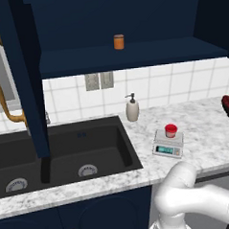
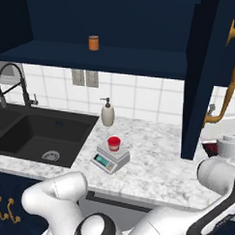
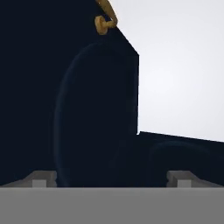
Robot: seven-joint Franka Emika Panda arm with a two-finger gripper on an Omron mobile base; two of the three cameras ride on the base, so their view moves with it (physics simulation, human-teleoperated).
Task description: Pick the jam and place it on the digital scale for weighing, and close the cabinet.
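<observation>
The end effector (image 3: 112, 178) faces a dark navy arched-panel cabinet door (image 3: 96, 109), fingertips apart, holding nothing. The small red-lidded jam jar (image 1: 170, 130) already sits on the flat silver-grey digital scale (image 1: 167, 145) on the marbled desk (image 1: 209, 139). Push each open door steadily, avoiding the brass handle (image 3: 105, 19).

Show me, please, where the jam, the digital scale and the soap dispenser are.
jam (image 1: 170, 130): left base view, red lid.
digital scale (image 1: 167, 150): left base view, front display strip.
soap dispenser (image 2: 107, 114): right base view, bottle body.

One jam (image 1: 170, 130), one digital scale (image 1: 168, 144), one soap dispenser (image 1: 132, 108), one orange jar (image 1: 118, 41).
</observation>
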